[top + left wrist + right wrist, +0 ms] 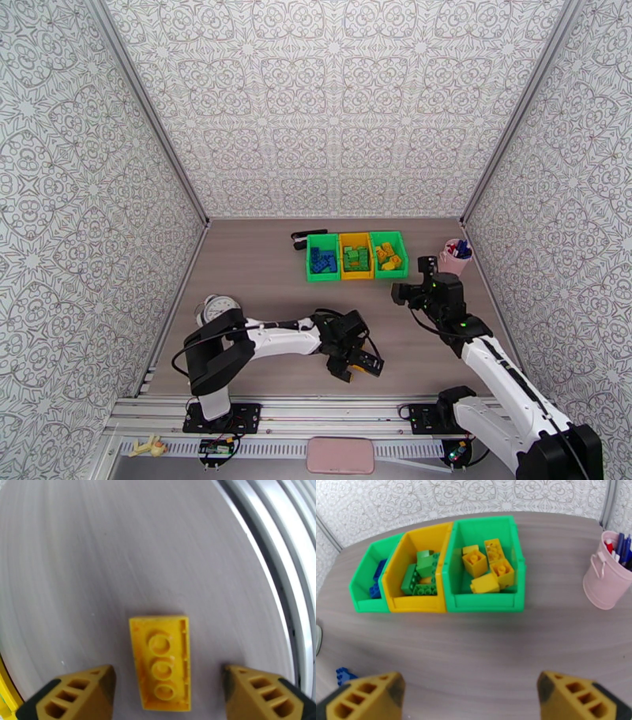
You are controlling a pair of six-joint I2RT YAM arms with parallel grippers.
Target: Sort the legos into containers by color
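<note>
Bright even light, L wrist bg blurred

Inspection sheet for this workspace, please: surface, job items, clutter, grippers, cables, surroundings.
Surface: wood-grain table.
Job's things: left green bin holds blue bricks, yellow bin green bricks, right green bin yellow bricks; loose yellow brick and loose blue brick on table.
Clutter: pink cup of pens, round dial, black item behind bins.
Grippers: left gripper open astride loose yellow brick, not touching; right gripper open, empty.
Cables: black cable along left arm.
Surroundings: patterned walls.
</note>
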